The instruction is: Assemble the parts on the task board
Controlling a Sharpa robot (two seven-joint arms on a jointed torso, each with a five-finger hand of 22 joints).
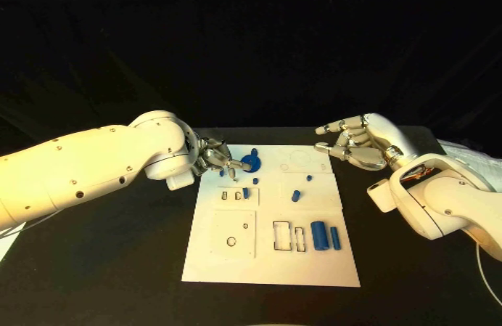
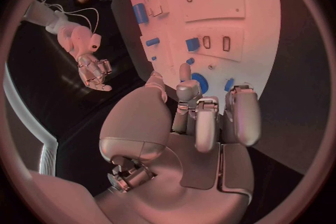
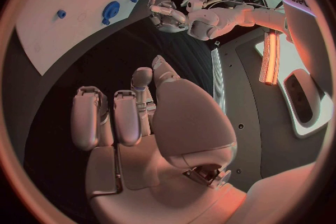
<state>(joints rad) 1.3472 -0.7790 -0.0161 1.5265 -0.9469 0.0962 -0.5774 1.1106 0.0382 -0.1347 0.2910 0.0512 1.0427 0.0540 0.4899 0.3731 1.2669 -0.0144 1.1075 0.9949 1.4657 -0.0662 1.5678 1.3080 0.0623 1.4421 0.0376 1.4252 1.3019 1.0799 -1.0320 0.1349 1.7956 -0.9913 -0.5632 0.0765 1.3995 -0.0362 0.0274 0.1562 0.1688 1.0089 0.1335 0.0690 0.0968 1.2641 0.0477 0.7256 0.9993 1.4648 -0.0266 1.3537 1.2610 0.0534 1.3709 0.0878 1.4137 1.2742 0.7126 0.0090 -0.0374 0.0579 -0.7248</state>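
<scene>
The white task board (image 1: 272,264) lies in the middle of the black table. A round blue part (image 1: 251,160) sits near its far left corner. My left hand (image 1: 215,159) hovers at that corner, its fingertips (image 1: 236,165) right beside the round part; it holds nothing. In the left wrist view the round part (image 2: 200,82) lies just past the fingers (image 2: 185,74) of the left hand (image 2: 203,117). My right hand (image 1: 355,143) hangs off the board's far right corner, fingers apart and empty. Two long blue blocks (image 1: 318,237) stand at the board's near right.
Small blue parts (image 1: 296,194) and a peg (image 1: 310,177) lie mid-board, with two more (image 1: 245,192) by the left slots. Rectangular cut-outs (image 1: 282,235) sit next to the long blocks. Bare black table flanks the board on both sides.
</scene>
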